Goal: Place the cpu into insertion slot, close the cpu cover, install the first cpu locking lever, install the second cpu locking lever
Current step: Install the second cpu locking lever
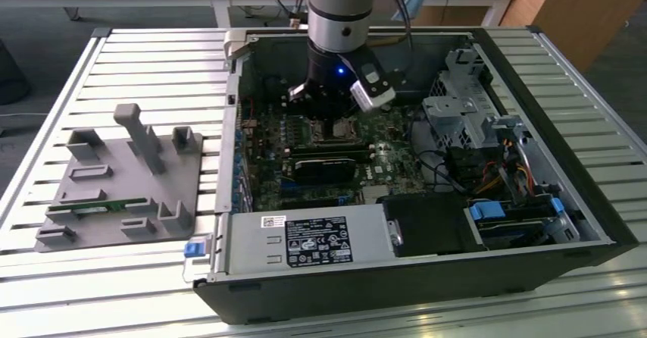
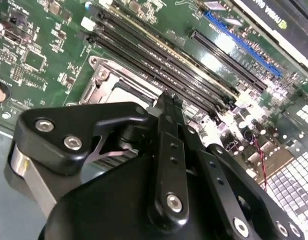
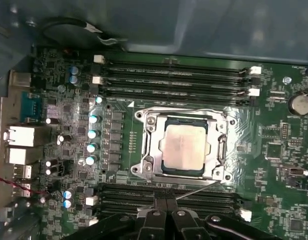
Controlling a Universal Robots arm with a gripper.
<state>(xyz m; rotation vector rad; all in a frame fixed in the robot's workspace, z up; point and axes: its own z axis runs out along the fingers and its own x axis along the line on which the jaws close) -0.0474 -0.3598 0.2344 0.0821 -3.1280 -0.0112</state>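
1. One open computer case (image 1: 526,224) lies on one slatted metal surface (image 1: 151,57) in the exterior view.
2. One robot arm (image 1: 342,8) reaches into it, carrying one claw (image 3: 166,207).
3. One green motherboard (image 3: 278,145) sits inside the case.
4. One cpu (image 3: 186,145) sits in one insertion slot (image 3: 221,120), framed by one silver cpu cover (image 3: 153,131).
5. Eight black memory slots show in the first wrist view: four (image 3: 173,80) on one side of the socket, four (image 3: 129,197) on the other.
6. One round coin battery (image 3: 299,104) is on the board.
7. One grey fixture tray (image 1: 111,190) rests beside the case.
8. One labelled power supply (image 1: 303,241) sits in the case.
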